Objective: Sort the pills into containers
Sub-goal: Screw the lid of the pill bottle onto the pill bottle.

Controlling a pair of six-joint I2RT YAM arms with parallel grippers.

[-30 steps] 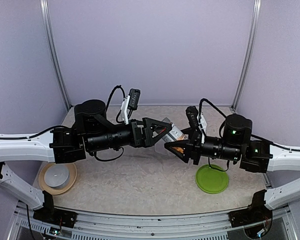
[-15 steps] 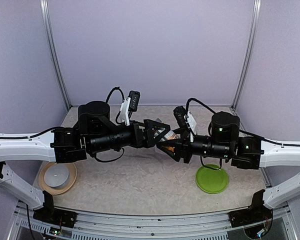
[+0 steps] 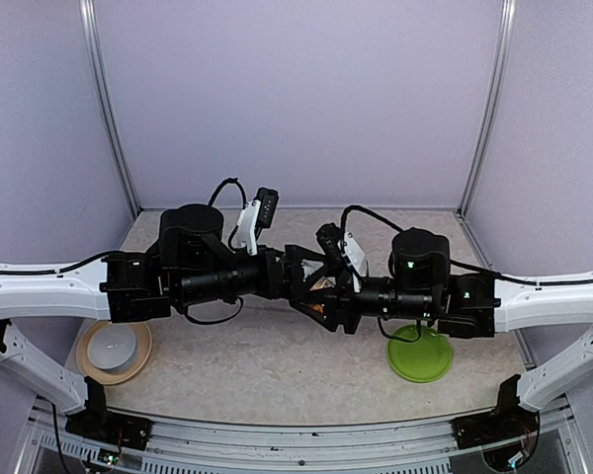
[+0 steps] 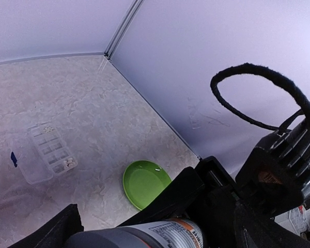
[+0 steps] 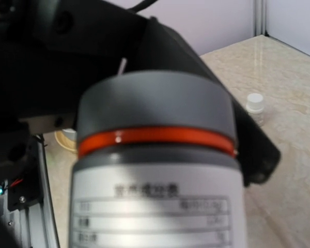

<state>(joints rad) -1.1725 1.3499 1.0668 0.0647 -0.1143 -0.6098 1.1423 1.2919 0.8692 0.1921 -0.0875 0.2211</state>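
The gray bottle with gray cap and white-and-orange label (image 5: 155, 170) hung over the middle of the table (image 3: 277, 365), clamped in the right end effector (image 3: 304, 296). That arm had swung toward nine o'clock, bringing the cap between the fingers of the left end effector (image 3: 321, 269); those were still open. Uncapping looked next.

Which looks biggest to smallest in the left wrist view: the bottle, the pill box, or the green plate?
1. The bottle, though it is nearest the camera and cut off.
2. The pill box and green plate look alike; the plate is partly hidden.
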